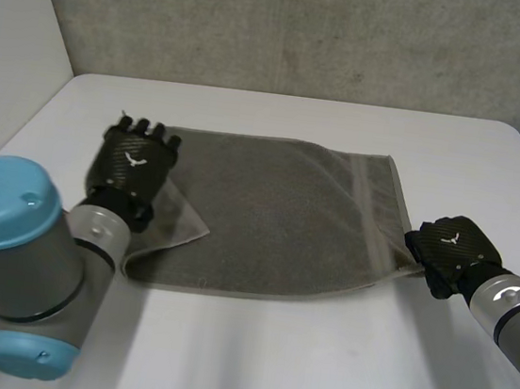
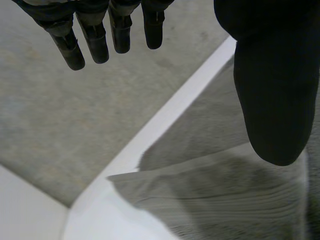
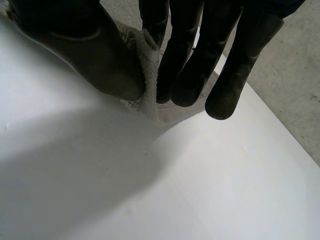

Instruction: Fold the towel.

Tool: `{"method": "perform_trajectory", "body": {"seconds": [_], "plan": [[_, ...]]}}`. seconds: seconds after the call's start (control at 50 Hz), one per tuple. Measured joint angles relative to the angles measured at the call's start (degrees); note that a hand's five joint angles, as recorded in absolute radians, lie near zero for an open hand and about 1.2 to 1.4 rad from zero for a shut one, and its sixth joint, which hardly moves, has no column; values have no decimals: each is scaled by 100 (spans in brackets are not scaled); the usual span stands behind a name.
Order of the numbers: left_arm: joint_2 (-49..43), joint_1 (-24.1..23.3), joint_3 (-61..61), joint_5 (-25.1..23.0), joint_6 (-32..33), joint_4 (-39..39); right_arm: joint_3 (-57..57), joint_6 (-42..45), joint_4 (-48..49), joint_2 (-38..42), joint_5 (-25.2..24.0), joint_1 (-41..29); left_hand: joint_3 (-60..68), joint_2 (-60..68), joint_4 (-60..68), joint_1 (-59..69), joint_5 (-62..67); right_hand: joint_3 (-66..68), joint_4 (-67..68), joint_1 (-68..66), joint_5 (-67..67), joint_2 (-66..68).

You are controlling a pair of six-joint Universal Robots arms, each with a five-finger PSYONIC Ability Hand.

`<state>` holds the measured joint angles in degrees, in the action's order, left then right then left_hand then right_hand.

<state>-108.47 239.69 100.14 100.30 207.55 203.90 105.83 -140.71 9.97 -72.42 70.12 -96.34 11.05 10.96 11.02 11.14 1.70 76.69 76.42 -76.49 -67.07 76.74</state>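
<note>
Showing a grey towel [image 1: 276, 216] spread across the middle of a white bench [image 1: 314, 372], long side running left to right, with a woven hem band [image 1: 369, 208] near the right end. Lying mostly flat, apart from the near left corner, turned over onto itself in a small triangular flap [image 1: 182, 213].

Placing the left robot hand [image 1: 134, 165] over the towel's left edge, beside that flap. Seen from its own wrist: fingers [image 2: 95, 40] straight and spread, thumb [image 2: 272, 100] well apart from them, nothing held. The palm hangs well clear of the cloth.

Placing the right robot hand [image 1: 449, 251] at the near right corner — clamped there, with a bunched wad of cloth pinched between thumb [image 3: 90, 55] and fingers [image 3: 185, 75], and bare bench beneath.

Judging by the looped weave and the easy way the flap lies: soft, limp and light, with no stiffness to carry a shape. Likely to sag and drag between two hold points, and to cling a little to the bench rather than slide. Not fragile. Best taken at the corners or along the firmer hem band, pinching right through the cloth — probably the near left corner to match the right, once the flap is laid out.
</note>
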Motion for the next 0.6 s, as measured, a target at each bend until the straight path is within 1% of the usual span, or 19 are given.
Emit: {"method": "perform_trajectory", "body": {"seconds": [0.12,0.24,0.34,0.6], "plan": [[-793,-124,-445,-275,-213,-269,64,0,74,8,-49,59,-81,-68,-79,-66,-16,0,0,0,0,0],[-1408,-129,-871,-370,-300,-757,90,0,103,16,-79,93,-98,-87,-98,-89,-20,0,0,0,0,0],[-1607,-57,-1051,-413,-389,-978,91,0,105,17,-86,112,-103,-91,-100,-91,-25,0,0,0,0,0],[-1918,162,-1445,-323,-447,-947,133,0,111,17,-79,116,-64,-55,-70,-70,-25,0,0,0,0,0]]}}
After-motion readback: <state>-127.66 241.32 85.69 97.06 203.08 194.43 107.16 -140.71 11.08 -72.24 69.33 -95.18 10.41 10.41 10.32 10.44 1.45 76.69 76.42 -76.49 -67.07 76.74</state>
